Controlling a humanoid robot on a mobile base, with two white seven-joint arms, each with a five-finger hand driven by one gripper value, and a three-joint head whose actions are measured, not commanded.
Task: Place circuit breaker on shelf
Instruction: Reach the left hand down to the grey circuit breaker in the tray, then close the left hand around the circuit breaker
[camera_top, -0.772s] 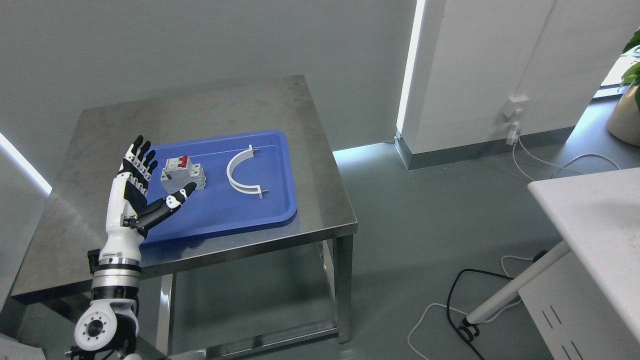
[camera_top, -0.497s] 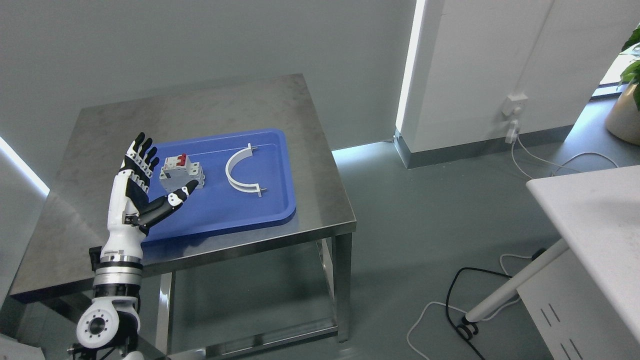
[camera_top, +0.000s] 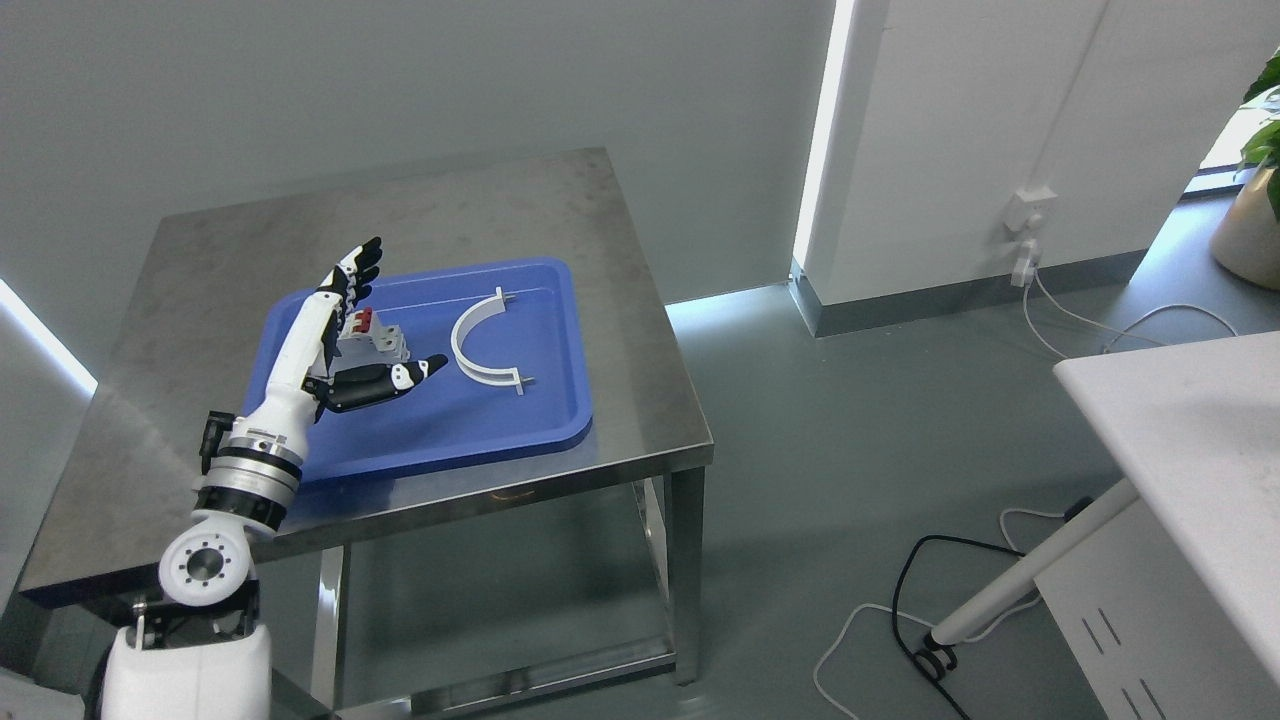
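Scene evenly and softly lit, cool in tone, with bright vertical light strips seen beside the white pillar (camera_top: 960, 140) and at far left, dull sheen noted on the steel bench (camera_top: 560, 210), focus sharp throughout.

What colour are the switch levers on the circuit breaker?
Red, on the circuit breaker; clearest in the head view.

We see the tray (camera_top: 500, 425) lying on the worktop (camera_top: 200, 260), with the circuit breaker (camera_top: 378, 343) in its left part and the curved bracket (camera_top: 480, 345) just to the right of it. Our left robot hand (camera_top: 345, 340) reaches over the tray's left side, right at the circuit breaker.
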